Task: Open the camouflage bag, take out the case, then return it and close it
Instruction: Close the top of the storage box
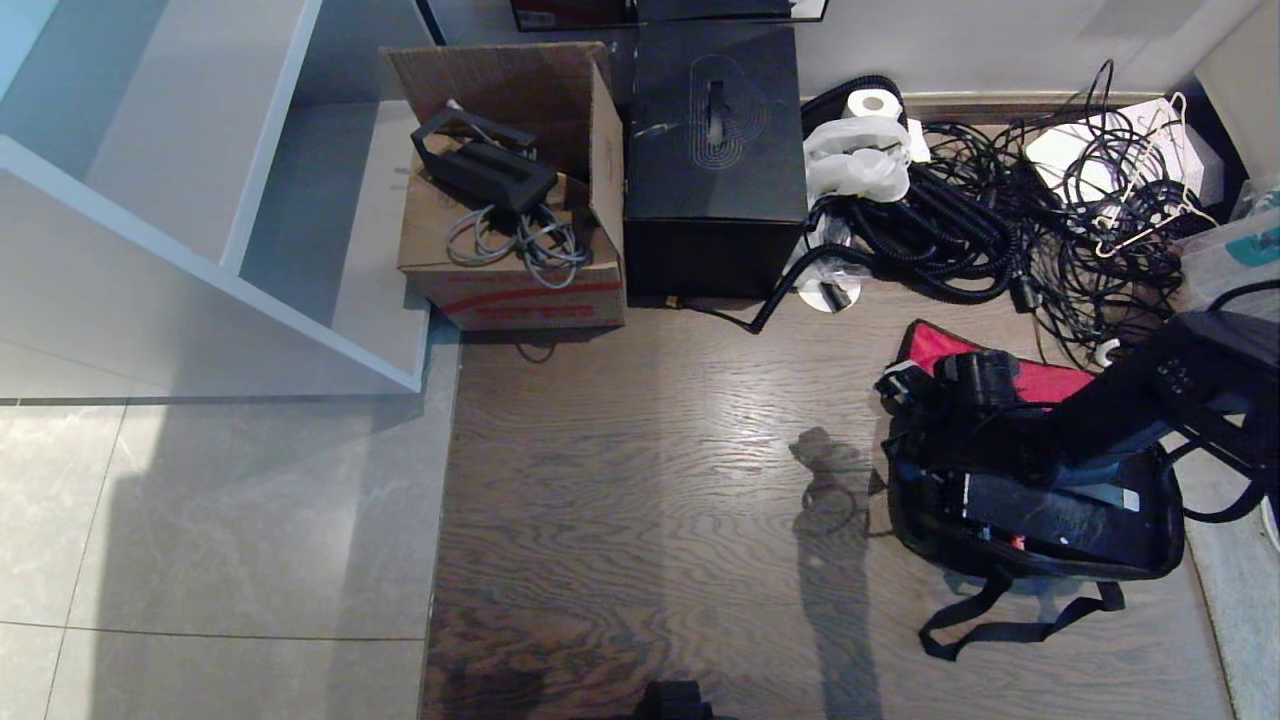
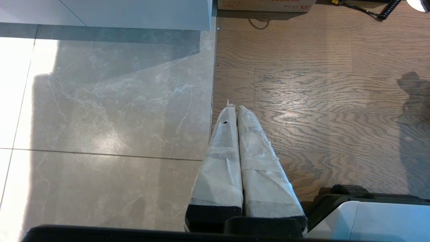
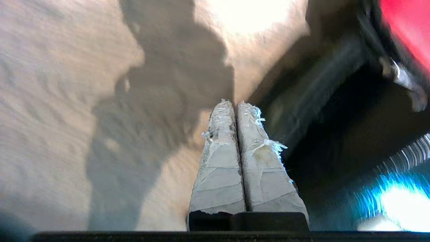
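- Camouflage bag (image 1: 1040,500) sits at approx 4 o'clock in head view, on wood floor (image 1: 650,480); red lid lining (image 1: 1040,378) is flipped back, so bag is open.
- Case (image 1: 1050,515) is seen lying inside.
- Right gripper (image 3: 237,105): claw pressed together, nothing held, over bag's left edge.
- Left gripper (image 2: 235,108): together, parked.
- Step judged: remove vs. return can't be told.
- Next: claw must be spread before any grab.

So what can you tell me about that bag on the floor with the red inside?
The bag is a soft, boxy, black-sided thing lying on the wooden floor at the right, near a tangle of cables. Its lid is flipped back, showing red lining. A flat black case lies inside. A black strap trails loose onto the floor in front. The right arm reaches across it; the right gripper, shut and empty, is beside its edge.
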### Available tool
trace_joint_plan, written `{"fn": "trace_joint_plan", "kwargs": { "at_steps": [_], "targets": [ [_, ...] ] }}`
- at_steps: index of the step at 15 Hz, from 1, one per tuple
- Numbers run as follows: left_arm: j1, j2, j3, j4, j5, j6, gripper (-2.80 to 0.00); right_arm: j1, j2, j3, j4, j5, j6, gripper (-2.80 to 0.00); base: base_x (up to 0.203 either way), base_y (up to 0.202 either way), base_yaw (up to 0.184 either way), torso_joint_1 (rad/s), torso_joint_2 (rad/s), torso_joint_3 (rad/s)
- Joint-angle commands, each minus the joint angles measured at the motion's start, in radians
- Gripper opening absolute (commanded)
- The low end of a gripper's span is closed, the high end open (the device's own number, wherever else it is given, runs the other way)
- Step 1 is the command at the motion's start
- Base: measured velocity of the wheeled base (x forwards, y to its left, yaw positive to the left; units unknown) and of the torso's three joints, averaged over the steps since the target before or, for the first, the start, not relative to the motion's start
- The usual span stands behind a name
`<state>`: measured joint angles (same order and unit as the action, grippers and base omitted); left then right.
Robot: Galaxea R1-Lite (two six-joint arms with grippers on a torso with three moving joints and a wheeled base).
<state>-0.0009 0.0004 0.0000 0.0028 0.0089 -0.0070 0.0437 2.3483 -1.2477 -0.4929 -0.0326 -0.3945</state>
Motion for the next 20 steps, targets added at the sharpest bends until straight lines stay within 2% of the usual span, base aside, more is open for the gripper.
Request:
{"fn": "trace_joint_plan", "kwargs": {
  "at_steps": [1, 2, 6, 9, 15, 20],
  "targets": [
    [-0.001, 0.0, 0.0, 0.0, 0.0, -0.001, -2.8, -0.004, 0.066, -0.05, -0.037, -0.011, -0.004, -2.8, 0.0, 0.0, 0.0, 0.0, 0.0, 0.0],
    [-0.001, 0.0, 0.0, 0.0, 0.0, -0.001, -2.8, -0.006, 0.073, -0.077, -0.037, -0.037, -0.004, 0.0, 0.0, 0.0, 0.0, 0.0, 0.0, 0.0],
    [-0.001, 0.0, 0.0, 0.0, 0.0, -0.001, -2.8, -0.011, 0.123, -0.159, -0.04, -0.169, -0.001, 0.0, 0.0, 0.0, 0.0, 0.0, 0.0, 0.0],
    [-0.001, 0.0, 0.0, 0.0, 0.0, -0.001, -2.8, -0.015, 0.14, -0.188, -0.037, -0.181, 0.002, 0.0, 0.0, 0.0, 0.0, 0.0, 0.0, 0.0],
    [-0.001, 0.0, 0.0, 0.0, 0.0, -0.001, -2.8, -0.015, 0.198, -0.236, -0.024, -0.27, 0.034, 0.0, 0.0, 0.0, 0.0, 0.0, 0.0, 0.0],
    [-0.001, 0.0, 0.0, 0.0, 0.0, -0.001, -2.8, -0.013, 0.248, -0.265, 0.026, -0.271, 0.078, 0.0, 0.0, 0.0, 0.0, 0.0, 0.0, 0.0]
  ]
}}
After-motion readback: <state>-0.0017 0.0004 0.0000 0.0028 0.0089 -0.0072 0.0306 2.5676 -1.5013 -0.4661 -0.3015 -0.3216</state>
